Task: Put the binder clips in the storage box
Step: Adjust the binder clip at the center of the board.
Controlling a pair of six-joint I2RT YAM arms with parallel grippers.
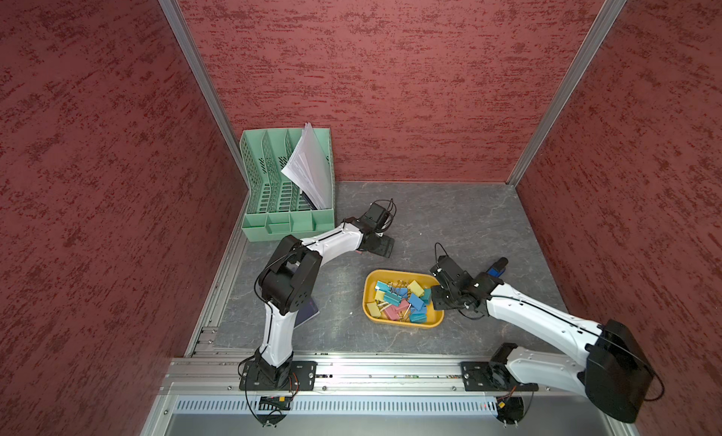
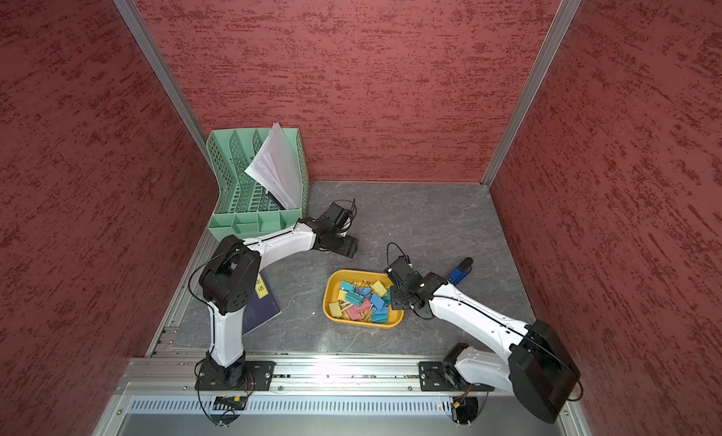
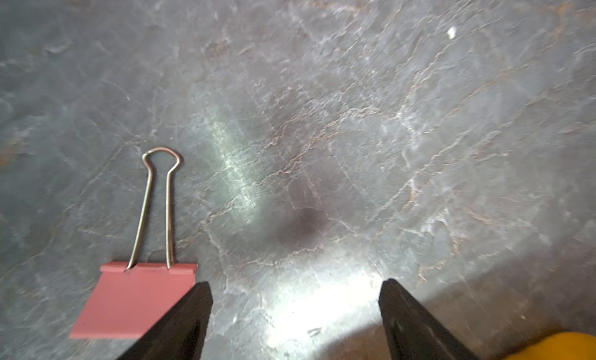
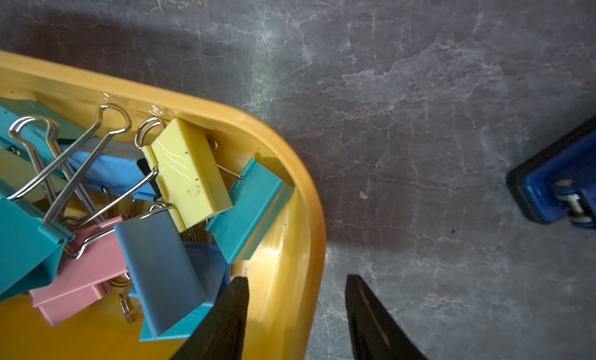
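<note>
A pink binder clip (image 3: 135, 300) lies flat on the grey table, its wire handle pointing away from my left gripper (image 3: 296, 287). That gripper is open, with only bare table between its fingers and one finger (image 3: 190, 323) right beside the clip. Several yellow, pink, blue and teal binder clips (image 1: 402, 301) (image 2: 363, 301) (image 4: 190, 174) are piled in the yellow storage box (image 1: 367, 297) (image 2: 327, 297) (image 4: 316, 213). My right gripper (image 4: 296, 279) (image 1: 437, 301) is open and straddles the box's right wall, one finger inside and one outside. My left gripper (image 1: 381, 246) (image 2: 344, 245) sits behind the box.
A blue-and-black stapler (image 1: 496, 270) (image 2: 461, 272) (image 4: 558, 187) lies right of the box, behind my right wrist. A mint green file organizer (image 1: 289, 219) with papers stands at the back left. A dark notebook (image 2: 261, 309) lies under my left arm.
</note>
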